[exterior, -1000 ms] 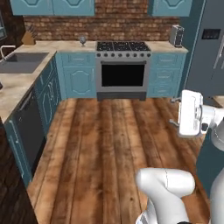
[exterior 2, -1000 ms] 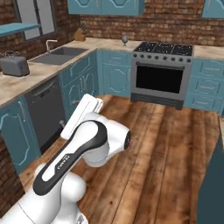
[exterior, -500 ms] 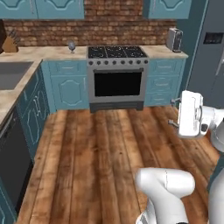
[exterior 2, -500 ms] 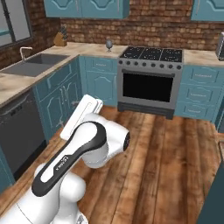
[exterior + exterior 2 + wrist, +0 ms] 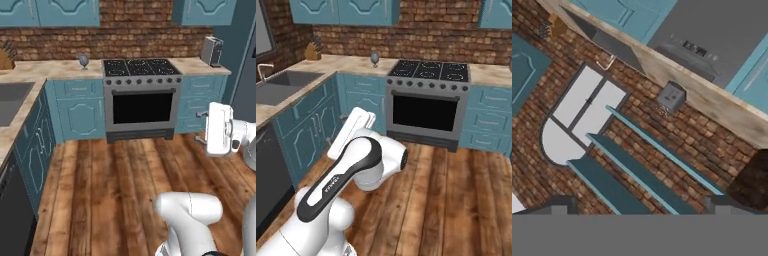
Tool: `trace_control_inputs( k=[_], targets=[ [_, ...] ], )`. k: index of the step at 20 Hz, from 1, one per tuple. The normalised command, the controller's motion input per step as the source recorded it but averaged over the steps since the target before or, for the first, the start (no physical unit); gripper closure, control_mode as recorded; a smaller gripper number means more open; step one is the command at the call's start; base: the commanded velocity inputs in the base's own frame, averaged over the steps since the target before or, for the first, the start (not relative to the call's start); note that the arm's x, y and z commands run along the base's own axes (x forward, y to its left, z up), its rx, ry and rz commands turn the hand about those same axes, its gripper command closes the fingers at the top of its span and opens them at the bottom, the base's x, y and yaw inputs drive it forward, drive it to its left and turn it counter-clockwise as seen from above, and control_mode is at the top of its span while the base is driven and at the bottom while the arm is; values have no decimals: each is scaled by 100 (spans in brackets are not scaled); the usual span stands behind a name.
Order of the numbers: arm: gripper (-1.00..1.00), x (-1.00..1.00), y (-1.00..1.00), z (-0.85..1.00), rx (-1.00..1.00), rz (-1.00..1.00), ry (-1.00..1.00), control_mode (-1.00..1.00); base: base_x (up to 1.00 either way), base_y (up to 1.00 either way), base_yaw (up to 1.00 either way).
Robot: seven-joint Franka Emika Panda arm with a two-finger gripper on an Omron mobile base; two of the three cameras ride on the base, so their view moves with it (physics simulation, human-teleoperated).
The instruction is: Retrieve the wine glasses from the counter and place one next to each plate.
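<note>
The gripper point(image 5: 640, 202) shows in the hand view as 2 dark finger tips point(image 5: 561, 204) set far apart at the bottom, spread wide with nothing between them. Past them lies a rolled picture of a red-brown brick wall point(image 5: 677, 125), with an arched white window point(image 5: 577, 115), teal open shelves point(image 5: 637, 170), a small grey toaster point(image 5: 671, 96) on a strip of beige worktop, and a knife block point(image 5: 556, 26) near the upper left corner.

In the left base view the white hand point(image 5: 220, 129) is raised at the right edge, above the wood plank floor point(image 5: 115, 185) and well apart from the cabinets. In the right base view the white arm point(image 5: 351, 175) bends up from the lower left.

1 small wine glass point(image 5: 83, 61) stands upright on the counter point(image 5: 55, 70), just left of the black gas stove point(image 5: 141, 95); the right base view shows the same glass point(image 5: 374, 58) on the mottled worktop point(image 5: 346, 64), between the knife block point(image 5: 312, 51) and the stove point(image 5: 428, 102). Its stem is too small to make out clearly. It is far from the claw.

A sink point(image 5: 283, 80) with a tap is set in the side run of counter on the left. A coffee machine stands on the worktop right of the stove. Teal panelled doors point(image 5: 80, 115) sit below, teal wall cupboards point(image 5: 50, 12) above.
</note>
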Motion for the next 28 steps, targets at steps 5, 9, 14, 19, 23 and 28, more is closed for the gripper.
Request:
trace_control_inputs(
  k=[5,9,14,19,23,28],
  targets=[
    [-100,0,0,0,0,0,0,100,100,43,0],
    [-100,0,0,0,0,0,0,100,100,18,0],
    [-100,0,0,0,0,0,0,100,100,20,0],
    [-100,0,0,0,0,0,0,100,100,49,0],
    [-100,0,0,0,0,0,0,100,100,38,0],
    [-100,0,0,0,0,0,0,100,100,28,0]
  ],
)
